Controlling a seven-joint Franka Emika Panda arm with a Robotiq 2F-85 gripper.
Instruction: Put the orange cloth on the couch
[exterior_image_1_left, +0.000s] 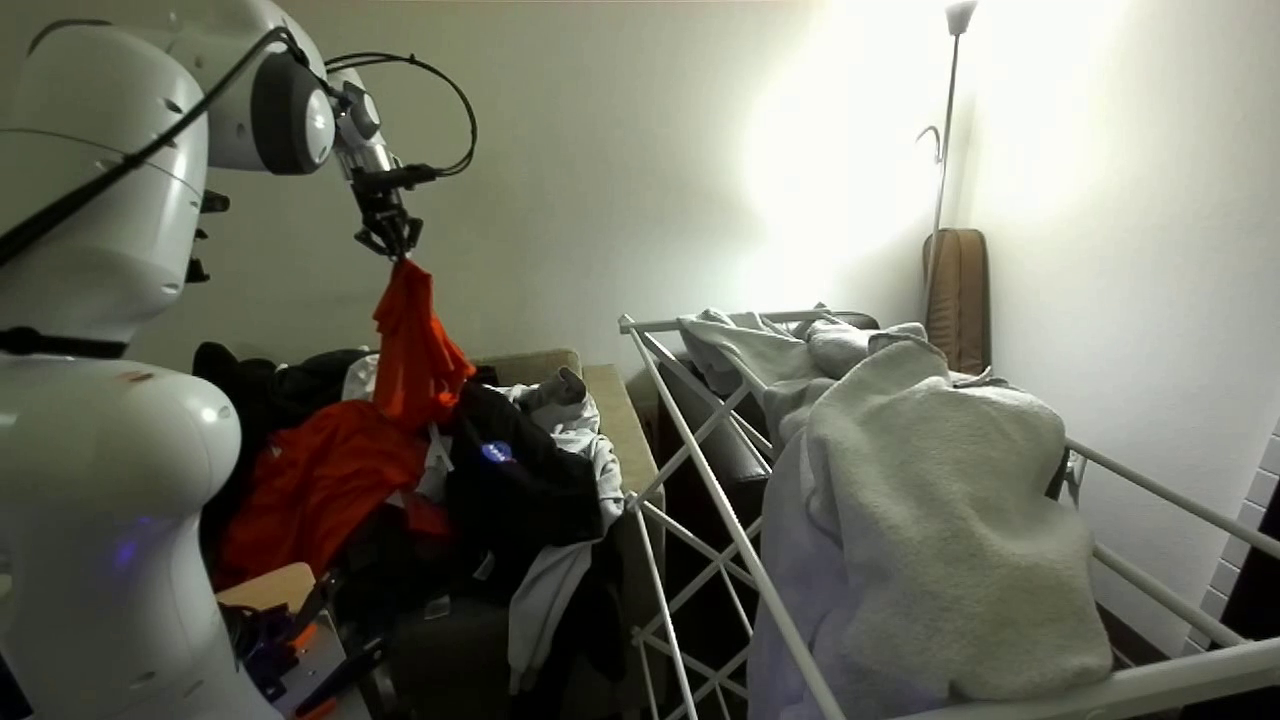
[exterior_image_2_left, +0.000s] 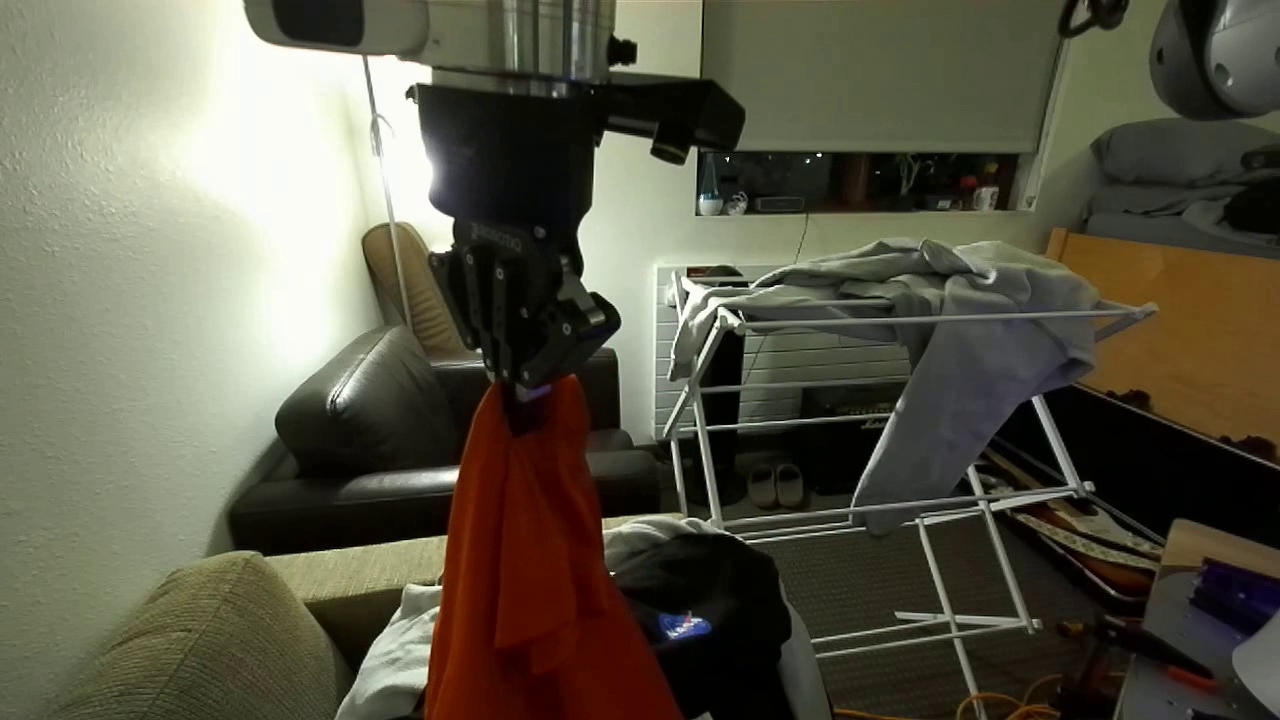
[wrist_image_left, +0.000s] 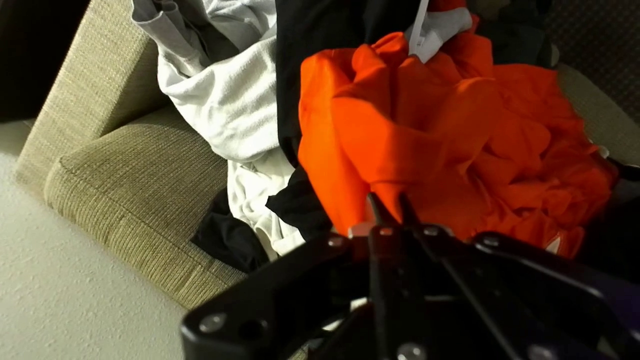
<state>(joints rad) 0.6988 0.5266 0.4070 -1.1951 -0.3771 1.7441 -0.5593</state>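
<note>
The orange cloth (exterior_image_1_left: 418, 350) hangs from my gripper (exterior_image_1_left: 395, 247) in a narrow peak; its lower part spreads over the clothes pile. It also hangs down in an exterior view (exterior_image_2_left: 545, 590) and fills the middle of the wrist view (wrist_image_left: 430, 130). My gripper, also in an exterior view (exterior_image_2_left: 525, 390) and the wrist view (wrist_image_left: 389, 207), is shut on the cloth's upper end, pointing down. The beige couch (exterior_image_1_left: 618, 415) lies beneath, largely covered by clothes; its cushion and arm show in an exterior view (exterior_image_2_left: 200, 630) and the wrist view (wrist_image_left: 140, 195).
Black clothing with a NASA patch (exterior_image_1_left: 525, 480) and a light grey garment (wrist_image_left: 225, 100) lie on the couch. A white drying rack (exterior_image_1_left: 700, 480) with a grey blanket (exterior_image_1_left: 930, 520) stands beside it. A dark leather sofa (exterior_image_2_left: 370, 410) is behind. A wall runs close along the couch.
</note>
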